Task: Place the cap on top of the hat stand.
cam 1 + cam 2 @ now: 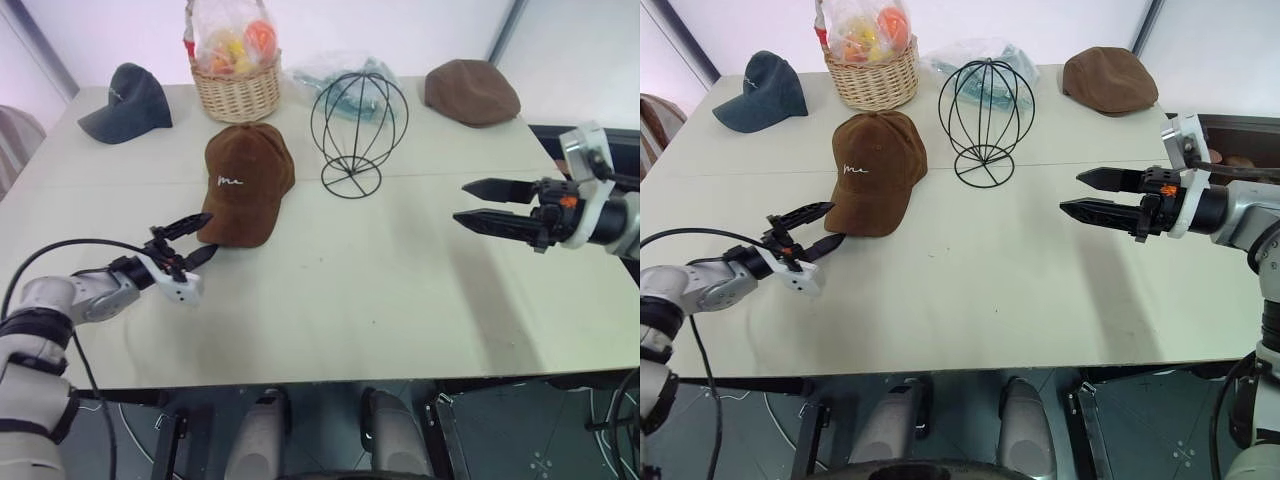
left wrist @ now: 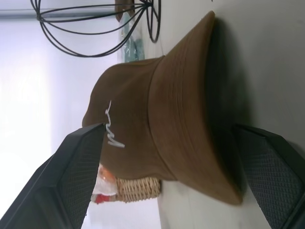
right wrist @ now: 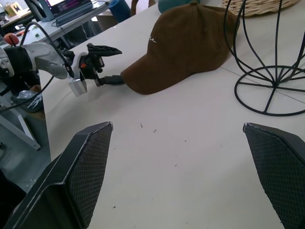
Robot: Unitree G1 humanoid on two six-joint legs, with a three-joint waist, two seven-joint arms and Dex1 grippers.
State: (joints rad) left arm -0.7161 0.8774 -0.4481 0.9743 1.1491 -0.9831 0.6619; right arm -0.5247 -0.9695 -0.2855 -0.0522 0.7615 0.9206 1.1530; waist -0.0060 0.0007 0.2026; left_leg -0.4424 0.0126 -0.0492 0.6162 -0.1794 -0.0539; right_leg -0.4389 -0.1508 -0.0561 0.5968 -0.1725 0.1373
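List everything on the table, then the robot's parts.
cap: 1, brown with white script, table centre-left, brim toward the left gripper
hat stand: 1, black wire, upright beside the cap
navy cap: 1, dark blue, far left
flat cap: 1, brown, far right
basket: 1, wicker, bagged items inside, far middle
table: 1, pale
left gripper: jaws open at the brim
right gripper: jaws open, above the table

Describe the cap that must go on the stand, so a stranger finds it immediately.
On the pale table, look just left of the black wire hat stand, in front of the wicker basket. The cap there is brown suede with white script, unlike the navy cap and the plain flat cap.
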